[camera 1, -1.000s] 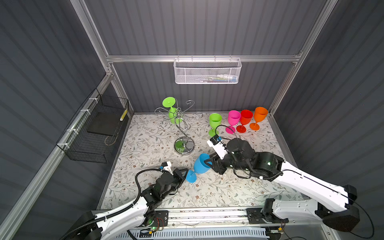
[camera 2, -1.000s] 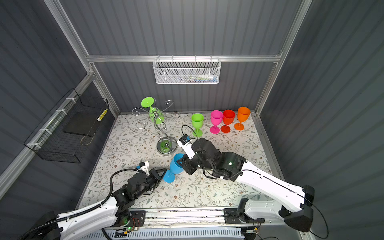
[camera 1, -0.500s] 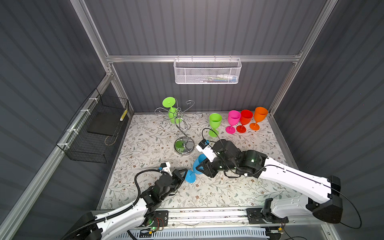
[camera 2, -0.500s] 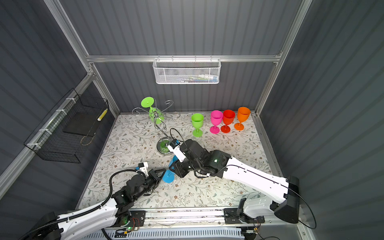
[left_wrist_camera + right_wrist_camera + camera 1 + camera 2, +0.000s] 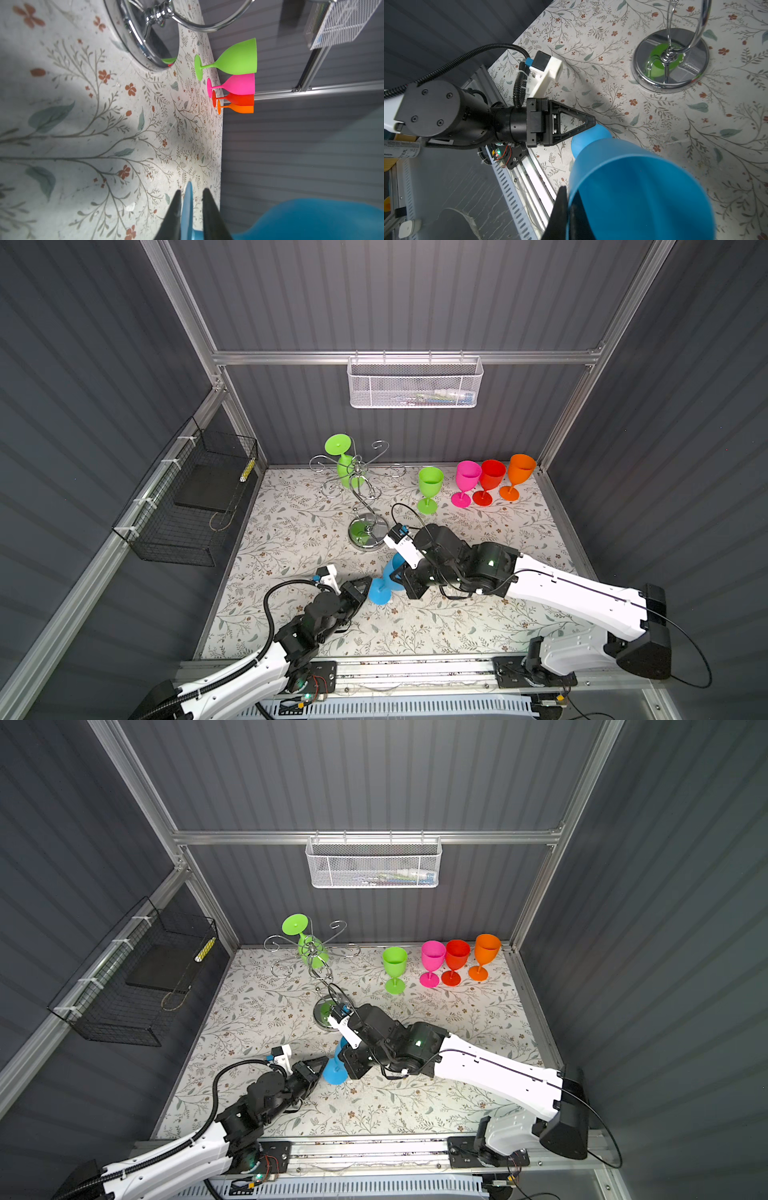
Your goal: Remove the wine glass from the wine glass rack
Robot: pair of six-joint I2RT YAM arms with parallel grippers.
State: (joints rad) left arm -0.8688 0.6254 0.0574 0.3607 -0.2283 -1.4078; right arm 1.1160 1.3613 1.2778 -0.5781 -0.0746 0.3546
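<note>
Right wrist view: my right gripper pinches the rim of the blue wine glass, one finger inside the bowl and one outside. The glass is tilted, off the wine glass rack and in front of its base. In the left wrist view my left gripper has its jaws narrowly parted astride the glass's foot, with a gap showing on one side. Both top views show a green glass hanging upside down on the rack.

Walls: you see dark grey ribbed panels on three sides.
Bars: shiny metal ones along your corners.
Floor: a pale mat with leaves and small red flowers.
Back: a white mesh basket hangs there.
Left side: a black wire basket hangs there.
</note>
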